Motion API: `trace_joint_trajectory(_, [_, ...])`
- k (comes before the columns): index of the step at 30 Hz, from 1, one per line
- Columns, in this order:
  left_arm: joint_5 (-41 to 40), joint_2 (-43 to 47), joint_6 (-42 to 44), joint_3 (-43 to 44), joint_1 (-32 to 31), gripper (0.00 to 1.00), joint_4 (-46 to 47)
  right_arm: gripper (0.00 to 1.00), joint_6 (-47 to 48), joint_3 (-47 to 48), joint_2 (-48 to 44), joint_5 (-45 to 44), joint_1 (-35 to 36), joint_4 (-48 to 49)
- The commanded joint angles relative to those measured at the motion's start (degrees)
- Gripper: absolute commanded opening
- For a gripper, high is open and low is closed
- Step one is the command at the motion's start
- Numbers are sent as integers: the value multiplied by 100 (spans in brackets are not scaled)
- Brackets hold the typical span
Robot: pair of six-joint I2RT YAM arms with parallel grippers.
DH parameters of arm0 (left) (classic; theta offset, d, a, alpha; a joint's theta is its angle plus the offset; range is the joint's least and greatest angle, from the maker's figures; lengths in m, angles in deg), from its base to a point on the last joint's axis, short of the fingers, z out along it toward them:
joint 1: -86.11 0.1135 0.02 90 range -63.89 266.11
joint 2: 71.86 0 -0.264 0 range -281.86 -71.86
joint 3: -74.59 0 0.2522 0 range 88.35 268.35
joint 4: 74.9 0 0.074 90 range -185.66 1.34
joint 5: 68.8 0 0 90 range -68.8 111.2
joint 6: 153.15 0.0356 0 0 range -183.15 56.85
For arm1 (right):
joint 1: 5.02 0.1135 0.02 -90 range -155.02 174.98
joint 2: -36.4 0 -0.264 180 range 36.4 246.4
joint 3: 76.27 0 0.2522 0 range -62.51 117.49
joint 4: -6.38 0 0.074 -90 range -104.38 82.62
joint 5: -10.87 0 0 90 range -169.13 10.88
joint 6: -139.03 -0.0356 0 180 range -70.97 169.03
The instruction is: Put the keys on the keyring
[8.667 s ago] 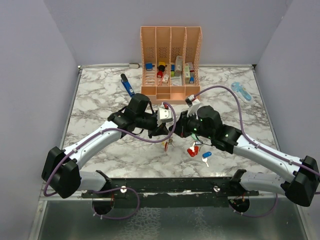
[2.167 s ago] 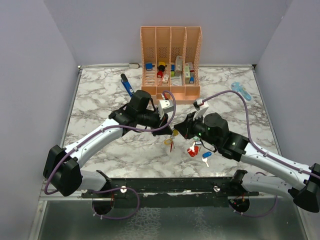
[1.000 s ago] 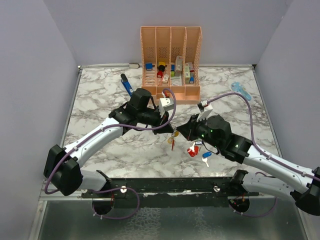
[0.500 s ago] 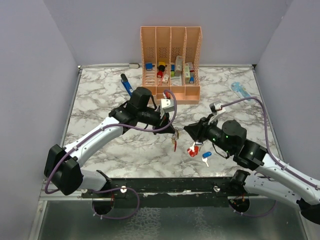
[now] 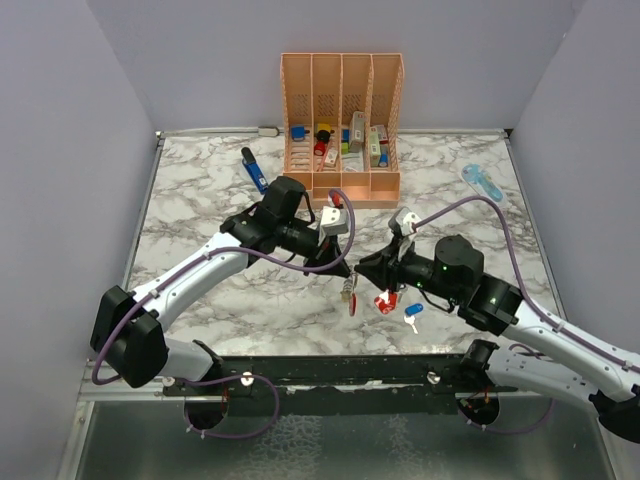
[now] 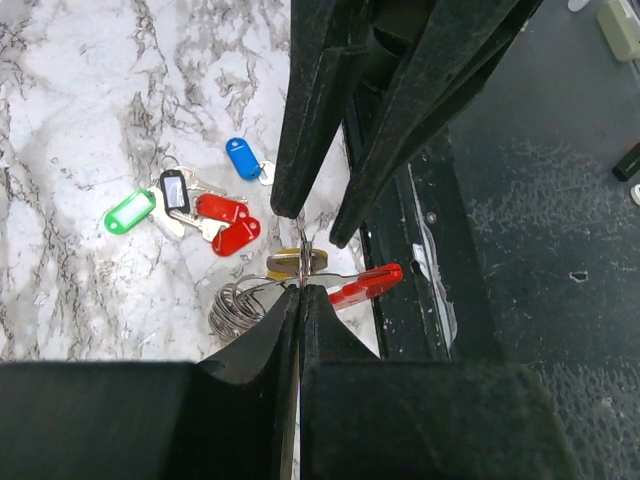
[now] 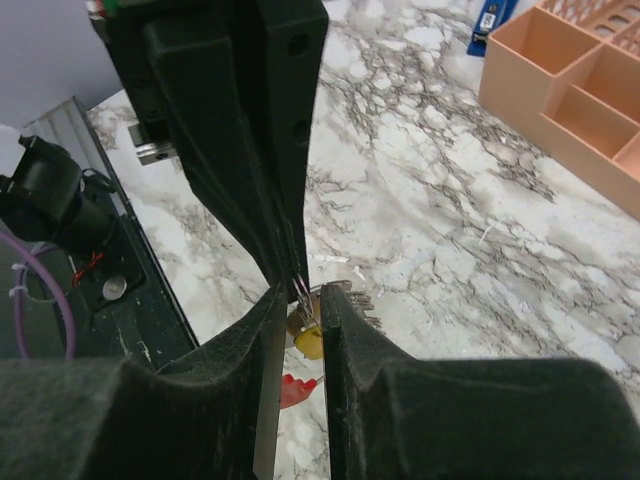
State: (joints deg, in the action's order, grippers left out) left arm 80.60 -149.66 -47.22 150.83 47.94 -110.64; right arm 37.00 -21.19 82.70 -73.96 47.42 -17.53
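My left gripper (image 5: 346, 270) is shut on the thin silvery keyring (image 6: 303, 243) and holds it above the table. A yellow-headed key (image 6: 294, 262), the chain (image 6: 235, 305) and the red strap (image 6: 365, 285) hang from the ring. My right gripper (image 5: 363, 268) faces the left one, and its fingers (image 7: 345, 330) stand slightly apart on either side of the ring and the yellow key (image 7: 308, 338). Loose keys lie on the marble below: green (image 6: 130, 212), black (image 6: 175, 190), red (image 6: 230, 228) and blue (image 6: 242, 158). In the top view the red one (image 5: 384, 303) and the blue one (image 5: 412, 312) show.
The tall orange slotted rack (image 5: 342, 120) stands at the back centre. A dark-blue pen-shaped tool (image 5: 255, 170) lies left of it and a pale-blue gadget (image 5: 482, 182) at the back right. The table's dark front rail (image 6: 400, 300) is just beyond the hanging strap.
My right gripper, which had backed off to the right, has come back in to the ring. My left gripper has shifted slightly up and right with the keyring.
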Motion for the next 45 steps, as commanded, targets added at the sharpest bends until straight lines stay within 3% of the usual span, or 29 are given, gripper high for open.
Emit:
trace_joint_trajectory(1, [450,-33,374,222,-24,0,-145,20,397,340,22,667,2,175])
trace_joint_trajectory(18, [598,33,383,260,-24,0,-267,20,524,376,268,786,1,-76])
trace_joint_trajectory(24, [635,67,386,237,-22,0,-274,14,570,382,322,779,2,-169])
trace_joint_trajectory(34, [643,92,464,242,-24,0,-377,12,514,366,363,828,2,-248])
trace_joint_trajectory(45, [652,116,464,254,-24,0,-416,19,447,273,348,696,2,-302])
